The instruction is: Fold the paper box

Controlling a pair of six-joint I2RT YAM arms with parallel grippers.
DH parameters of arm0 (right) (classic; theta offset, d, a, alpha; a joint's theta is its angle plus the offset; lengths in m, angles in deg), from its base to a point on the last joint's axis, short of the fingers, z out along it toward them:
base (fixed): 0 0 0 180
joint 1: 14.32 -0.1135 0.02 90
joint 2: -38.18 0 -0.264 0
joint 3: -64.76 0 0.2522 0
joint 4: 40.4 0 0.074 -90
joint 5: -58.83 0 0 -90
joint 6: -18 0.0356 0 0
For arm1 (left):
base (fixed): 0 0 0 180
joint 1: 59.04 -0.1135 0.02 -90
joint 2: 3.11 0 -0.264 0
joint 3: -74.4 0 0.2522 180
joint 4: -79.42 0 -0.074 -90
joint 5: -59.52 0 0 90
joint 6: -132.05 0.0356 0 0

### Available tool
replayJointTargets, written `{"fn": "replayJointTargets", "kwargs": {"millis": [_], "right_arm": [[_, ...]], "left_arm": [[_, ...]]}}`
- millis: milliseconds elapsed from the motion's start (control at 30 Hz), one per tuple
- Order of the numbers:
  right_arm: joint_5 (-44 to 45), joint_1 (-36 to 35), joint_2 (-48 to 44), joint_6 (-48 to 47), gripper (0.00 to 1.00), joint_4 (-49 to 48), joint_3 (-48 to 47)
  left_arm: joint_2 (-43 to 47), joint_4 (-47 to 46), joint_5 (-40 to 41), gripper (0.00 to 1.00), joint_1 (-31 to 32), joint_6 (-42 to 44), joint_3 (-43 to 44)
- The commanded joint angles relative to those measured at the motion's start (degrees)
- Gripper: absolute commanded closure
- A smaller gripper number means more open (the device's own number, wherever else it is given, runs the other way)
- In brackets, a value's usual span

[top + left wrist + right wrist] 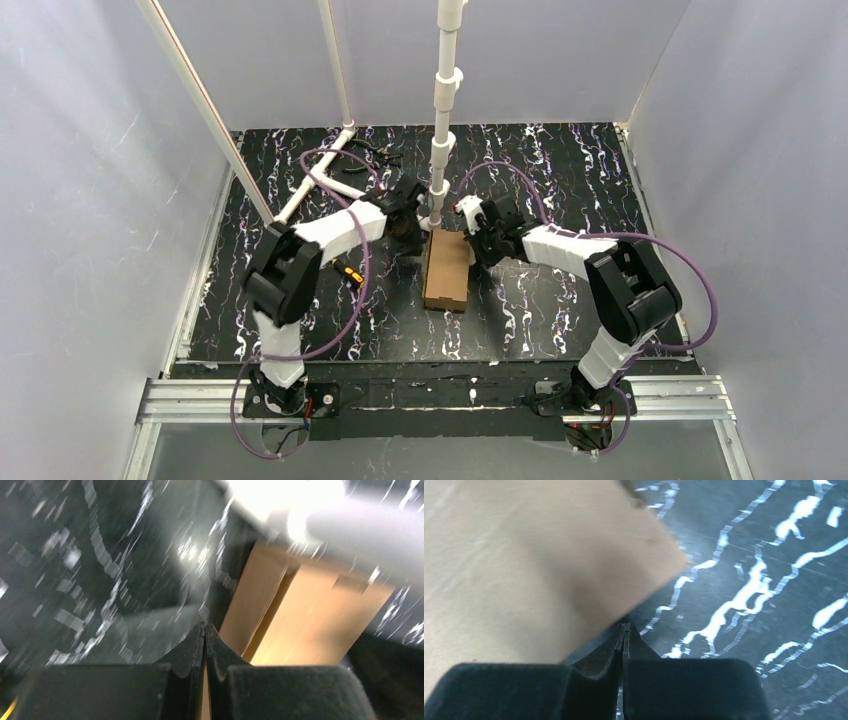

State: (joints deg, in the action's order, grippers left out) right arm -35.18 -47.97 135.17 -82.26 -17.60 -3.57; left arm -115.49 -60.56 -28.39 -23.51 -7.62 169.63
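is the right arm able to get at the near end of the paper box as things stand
Probably yes: the right end effector, shut, sits by the far right edge of the paper box, and nothing shows on the table along that side to block it.

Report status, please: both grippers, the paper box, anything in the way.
Left gripper shut, left of paper box. Right gripper shut, at its right edge. Box lies mid-table. White pipe stands just behind it.

The paper box [524, 565] runs off the right wrist view's top and left edges. Blur smears the tabletop [95, 555] in the left wrist view.
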Motion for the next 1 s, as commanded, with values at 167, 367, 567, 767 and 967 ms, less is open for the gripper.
{"fn": "replayJointTargets", "kwargs": {"millis": [167, 367, 567, 767, 967], "right_arm": [[2.24, 5.26, -3.44, -0.16, 0.91, -3.22, -0.04], [2.50, 4.98, 4.21, 1.04, 0.91, -2.85, -5.89], [-6.46, 2.54, 6.12, 4.75, 0.92, -4.12, -6.14], [-10.25, 2.80, 3.27, 4.59, 0.92, -4.63, -3.59], [0.87, 8.75, -0.97, -2.19, 0.71, -0.82, -3.27]], "left_arm": [[26.15, -11.48, 1.99, 0.86, -0.43, 12.89, -22.83], [14.41, -15.65, -2.00, 0.88, -2.12, 13.31, -17.17], [1.91, -25.31, -17.24, 0.95, -1.28, 10.47, -9.18], [2.83, -27.12, -16.08, 0.96, 2.92, 9.43, -12.48], [14.91, -12.25, 1.31, 0.87, 0.46, 8.96, -17.29]]}}
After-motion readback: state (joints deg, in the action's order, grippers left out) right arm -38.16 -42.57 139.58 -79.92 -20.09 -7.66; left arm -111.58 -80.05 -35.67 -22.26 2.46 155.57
